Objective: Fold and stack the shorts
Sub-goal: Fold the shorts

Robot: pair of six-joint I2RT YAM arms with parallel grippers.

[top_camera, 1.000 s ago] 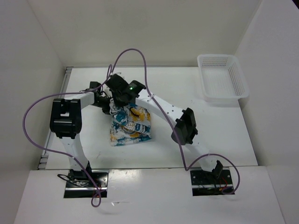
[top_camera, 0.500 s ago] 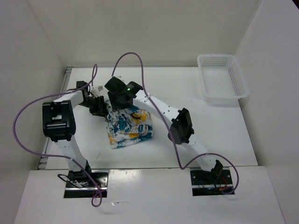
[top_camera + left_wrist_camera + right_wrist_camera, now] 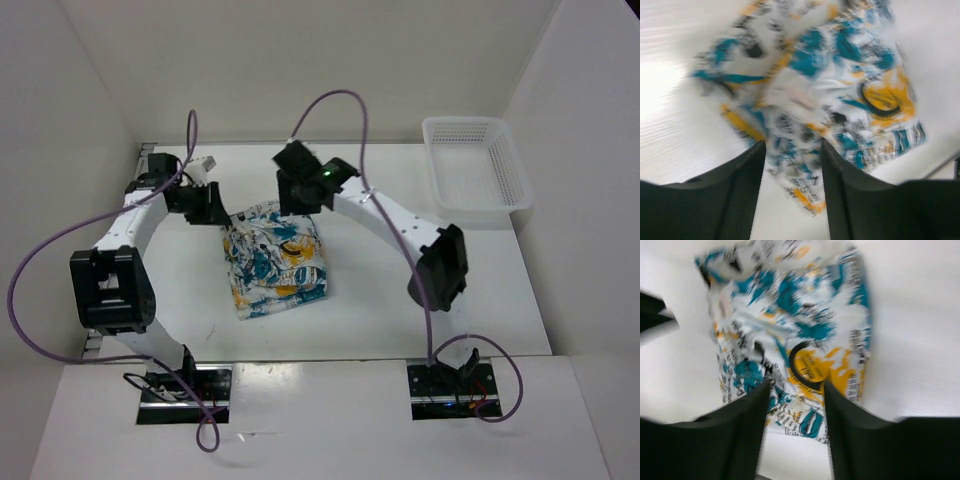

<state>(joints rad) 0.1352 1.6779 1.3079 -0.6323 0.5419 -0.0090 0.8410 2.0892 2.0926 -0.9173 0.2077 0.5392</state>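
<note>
Top external view: soft, rumpled printed shorts (image 3: 275, 262) lie in a rough folded rectangle mid-table (image 3: 480, 290). The left gripper (image 3: 792, 147) hovers by their far-left corner, black fingers apart and empty. The right gripper (image 3: 797, 387) hangs over the far-right edge, jaws apart too, gripping nothing.

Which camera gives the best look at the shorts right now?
Top external: the shorts lie whole and fairly sharp on the table. The left wrist and right wrist views catch only blurred close-ups of the print, cut off at the top edge.
</note>
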